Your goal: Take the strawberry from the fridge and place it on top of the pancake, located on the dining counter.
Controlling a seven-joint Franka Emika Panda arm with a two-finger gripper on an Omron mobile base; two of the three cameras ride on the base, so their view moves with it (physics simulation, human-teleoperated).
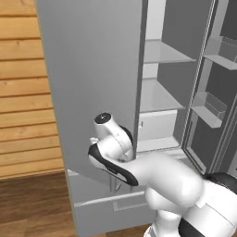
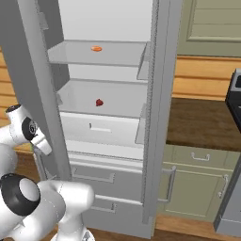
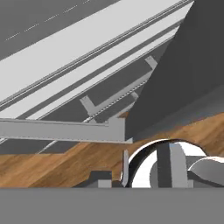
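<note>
Start at the gripper (image 3: pixel 110 179): only dark stubs of it rise at the bottom edge of the hand view, and you cannot tell from them whether the fingers stand wide or narrow; nothing shows between them. The hand looks low, along the fridge's lower drawers (image 3: pixel 109 94), the bottom edge of the open left door (image 3: pixel 61 130) and the plank floor (image 3: pixel 52 166). Treat the hand as sitting low, at the outer face of that door.

Move outward to the arm (image 1: pixel 113 139). In the left base view it bends in front of the left door (image 1: pixel 92 69), near that door's lower free edge. In the right base view its white wrist link (image 2: pixel 26 129) sits left of the same door (image 2: pixel 28 80), outside the fridge (image 2: pixel 162 117).

Locate the strawberry (image 2: pixel 99 102). It rests on the middle shelf (image 2: pixel 122 101), near the middle of the shelf, nearer the front edge than the back. A small orange item (image 2: pixel 96 48) lies on the upper shelf (image 2: pixel 117 54); do not confuse the two.

Note the governing relation: the strawberry lies above the hand and to its right, inside the compartment, with the left door standing between them. Judged from this, the hand needs to rise, clear the door's free edge and turn inward over the shelf's front edge. The fruit is rounded and shows no long axis, so approach angle matters less than clearance under the upper shelf
</note>
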